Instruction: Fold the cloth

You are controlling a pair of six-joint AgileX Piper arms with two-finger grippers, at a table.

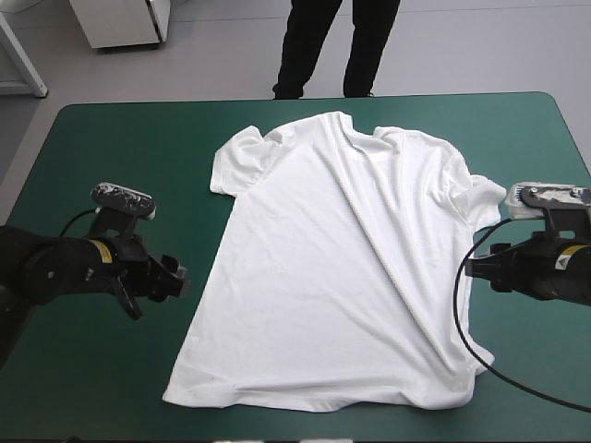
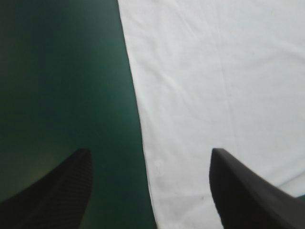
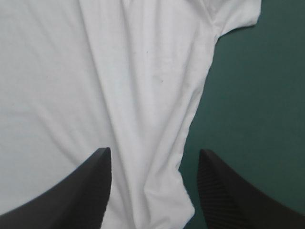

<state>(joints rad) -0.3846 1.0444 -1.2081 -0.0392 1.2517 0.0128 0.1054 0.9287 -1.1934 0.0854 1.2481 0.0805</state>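
Note:
The white T-shirt point(image 1: 342, 268) lies spread flat in the middle of the teal-green table, collar toward the far edge, with a long diagonal crease running to its right hem corner. My left gripper point(image 1: 175, 277) hovers just off the shirt's left side edge, open. In the left wrist view that side edge of the T-shirt point(image 2: 214, 86) runs between the two black fingers of the left gripper point(image 2: 150, 162). My right gripper point(image 1: 473, 268) sits at the shirt's right side edge below the sleeve, open. In the right wrist view the T-shirt point(image 3: 95, 95) edge lies between the right gripper point(image 3: 155, 157) fingers.
Bare teal-green cover point(image 1: 102, 388) surrounds the shirt on the left, right and near sides. The shirt's hem lies close to the table's near edge.

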